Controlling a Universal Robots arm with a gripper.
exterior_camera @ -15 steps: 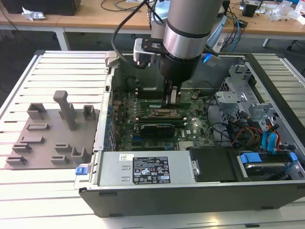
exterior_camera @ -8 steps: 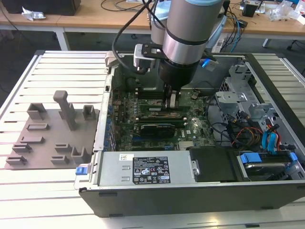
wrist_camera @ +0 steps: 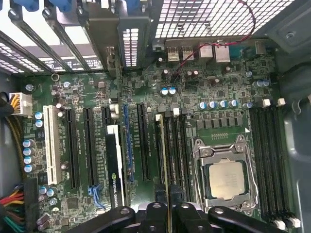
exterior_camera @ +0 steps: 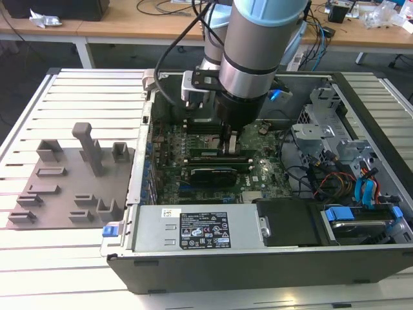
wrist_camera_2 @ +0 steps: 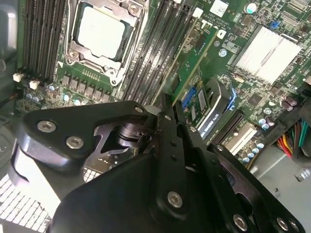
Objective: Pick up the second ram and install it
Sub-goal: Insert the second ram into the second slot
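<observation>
Wooden desks strewn with cables are seen at the back of the exterior view, and in front of them a slatted light-grey metal table (exterior_camera: 77, 97) carries an open black desktop computer case (exterior_camera: 258, 265) lying on its side. On the exterior view's left of the case, a flat grey plastic fixture plate with raised holder blocks (exterior_camera: 71, 187) is laid on the slats.

Inside the case, a green motherboard (wrist_camera: 87, 82) is exposed, with a silver-capped processor in its metal socket frame (wrist_camera: 224, 178) and rows of long black memory slots on either side of it. A black expansion card (exterior_camera: 210, 174) is seated on the board, near the slots.

The silver and pale-blue arm is lowered into the case, and its black gripper (wrist_camera: 167, 213) is positioned directly over the slots beside the processor socket. The second ram, a thin narrow green memory stick (wrist_camera: 163, 160), is seen edge-on in the first wrist view, standing upright along one of those slots, clamped near its middle between the gripper's black fingers (wrist_camera: 154, 216). In the second wrist view, the same green stick (wrist_camera_2: 194, 68) is seen running along the slots away from the pincer. Whether the stick is fully seated in the slot cannot be told.
</observation>
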